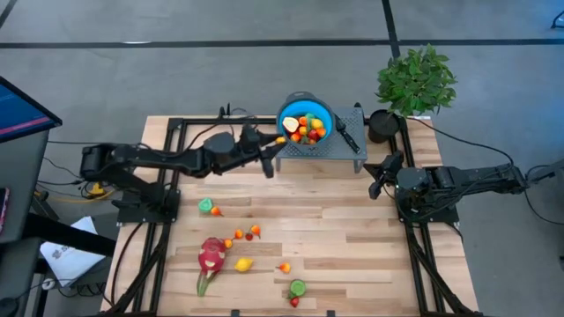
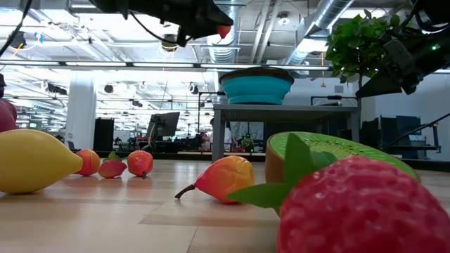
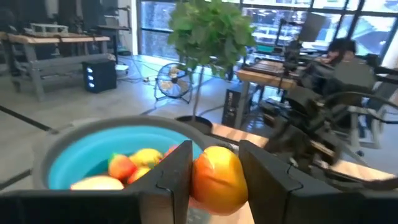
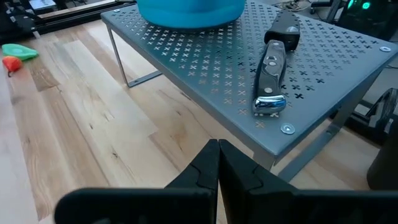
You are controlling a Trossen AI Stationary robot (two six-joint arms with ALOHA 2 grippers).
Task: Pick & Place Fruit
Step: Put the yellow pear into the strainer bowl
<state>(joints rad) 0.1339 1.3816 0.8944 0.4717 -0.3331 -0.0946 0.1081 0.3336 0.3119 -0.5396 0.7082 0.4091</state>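
Wooden slats of the tabletop (image 1: 335,229) are carrying scattered toy fruit, with a strawberry (image 2: 362,207) looming so near the low camera that its lower edge is cut off and a halved kiwi (image 2: 337,151) is partly hiding behind its leaves. Nearby are lying a small orange pear-shaped fruit (image 2: 225,177), a lemon (image 2: 35,161) cropped at the frame edge, and a pink dragon fruit (image 1: 210,257). Farther back, the left gripper (image 1: 275,146) is hanging just beside the blue bowl (image 1: 291,110), its fingers (image 3: 174,171) pinching an orange-red fruit (image 3: 216,177) whose kind is hard to make out. Inside the bowl, mixed red, orange and yellow fruit (image 1: 305,128) are piling up, individual pieces too small to name. It is sitting on a perforated grey stand (image 4: 217,65) alongside a black-handled knife (image 4: 273,68). Off to the side, the right gripper (image 1: 377,187) is waiting low near the stand, jaws pressed together on nothing. Beyond, a potted plant (image 1: 416,81) is standing at the table's far corner.
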